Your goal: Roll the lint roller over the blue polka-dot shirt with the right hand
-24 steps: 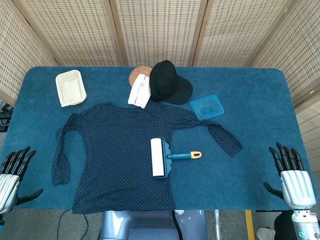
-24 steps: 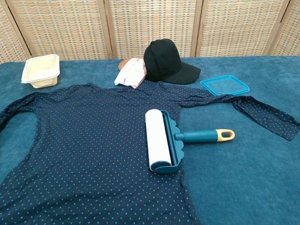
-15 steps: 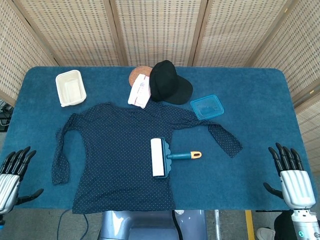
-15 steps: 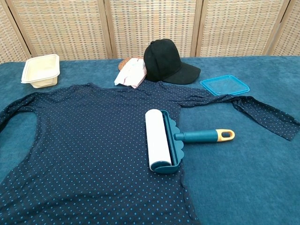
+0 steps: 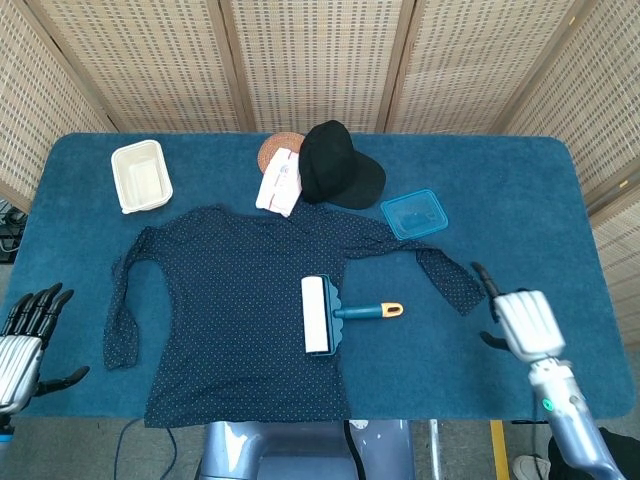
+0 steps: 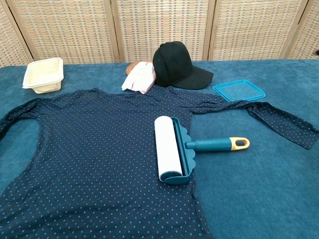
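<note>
The blue polka-dot shirt [image 5: 240, 300] [image 6: 94, 154] lies spread flat on the blue table. On its right edge rests the lint roller [image 5: 318, 315] [image 6: 169, 149], white roll on the cloth, teal handle with an orange loop [image 5: 392, 309] [image 6: 239, 143] pointing right. My right hand [image 5: 522, 320] hovers open to the right of the handle, past the shirt's right sleeve [image 5: 450, 280], touching nothing. My left hand [image 5: 25, 335] stays open at the table's front left corner. Neither hand shows in the chest view.
Behind the shirt sit a black cap [image 5: 335, 165], a white folded cloth [image 5: 280, 182] on a brown coaster, a blue container lid [image 5: 413, 213] and a cream tray [image 5: 140, 176]. Wicker screens stand behind the table.
My right hand has moved down and to the left from the table's front right corner towards the roller handle. The left hand, roller and shirt have barely moved.
</note>
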### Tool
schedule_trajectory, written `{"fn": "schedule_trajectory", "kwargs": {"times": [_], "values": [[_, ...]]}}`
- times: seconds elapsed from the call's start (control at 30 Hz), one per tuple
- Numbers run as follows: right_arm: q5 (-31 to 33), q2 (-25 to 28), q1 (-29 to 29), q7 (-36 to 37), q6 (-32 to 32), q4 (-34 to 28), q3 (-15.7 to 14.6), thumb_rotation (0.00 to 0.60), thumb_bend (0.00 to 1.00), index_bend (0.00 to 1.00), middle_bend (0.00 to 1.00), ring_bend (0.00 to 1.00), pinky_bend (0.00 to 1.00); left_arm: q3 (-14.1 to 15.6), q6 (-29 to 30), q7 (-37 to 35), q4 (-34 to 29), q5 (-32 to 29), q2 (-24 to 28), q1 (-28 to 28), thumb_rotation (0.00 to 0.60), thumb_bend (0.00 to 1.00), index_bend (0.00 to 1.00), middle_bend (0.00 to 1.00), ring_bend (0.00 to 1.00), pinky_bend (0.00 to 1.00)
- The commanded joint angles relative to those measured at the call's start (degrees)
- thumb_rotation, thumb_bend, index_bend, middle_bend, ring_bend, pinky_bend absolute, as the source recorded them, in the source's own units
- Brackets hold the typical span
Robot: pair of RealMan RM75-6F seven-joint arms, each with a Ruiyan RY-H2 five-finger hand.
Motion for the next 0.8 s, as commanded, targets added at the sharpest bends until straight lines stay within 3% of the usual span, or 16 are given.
{"fn": "schedule_trajectory", "kwargs": {"times": [0.03, 0.13, 0.3, 0.37, 0.47, 0.8], "values": [[17.7, -3.0, 12.0, -14.4, -10.1, -6.8, 6.1, 0.6, 0.0, 0.0, 0.94, 1.0, 1.0, -0.4, 0.6, 0.4, 0.2, -0.6, -0.1, 0.2, 0.6, 0.0, 0.0, 0.0, 0.0, 0.0], [27.4, -6.5, 17.5, -22.3, -11.0, -7.2, 6.4, 0.6, 0.0, 0.01, 0.97, 1.0, 1.0, -0.7, 0.8, 1.3, 0.4, -1.2, -0.6, 0.4, 0.6, 0.0, 0.0, 0.0, 0.0, 0.0], [40.3, -13.5, 25.1, -29.5, -8.7, -6.0, 6.7, 0.6, 0.01, 0.21, 1.0, 1.0, 1.0, -0.8, 0.7, 1.0, 0.5, -1.5, -0.5, 0.3, 0.6, 0.0, 0.0, 0.0, 0.0, 0.0], [43.5, -16.6, 27.6, -31.3, -7.0, -4.8, 6.7, 0.6, 0.1, 0.28, 1.0, 1.0, 1.0, -0.9, 0.7, 0.7, 0.6, -1.6, -0.5, 0.3, 0.6, 0.0, 0.0, 0.0, 0.0, 0.0], [46.7, -20.4, 30.3, -33.5, -4.2, -2.4, 6.1, 0.6, 0.26, 0.31, 1.0, 1.0, 1.0, -0.8, 0.4, 0.7, 0.8, -1.7, -0.5, 0.2, 0.6, 0.0, 0.0, 0.0, 0.0, 0.0], [51.1, -26.2, 33.6, -34.8, -1.0, 2.3, 3.1, 0.6, 0.41, 0.37, 1.0, 1.0, 1.0, -0.6, -0.4, 1.4, 0.8, -1.9, -0.8, -0.1, 0.6, 0.0, 0.0, 0.0, 0.0, 0.0]]}}
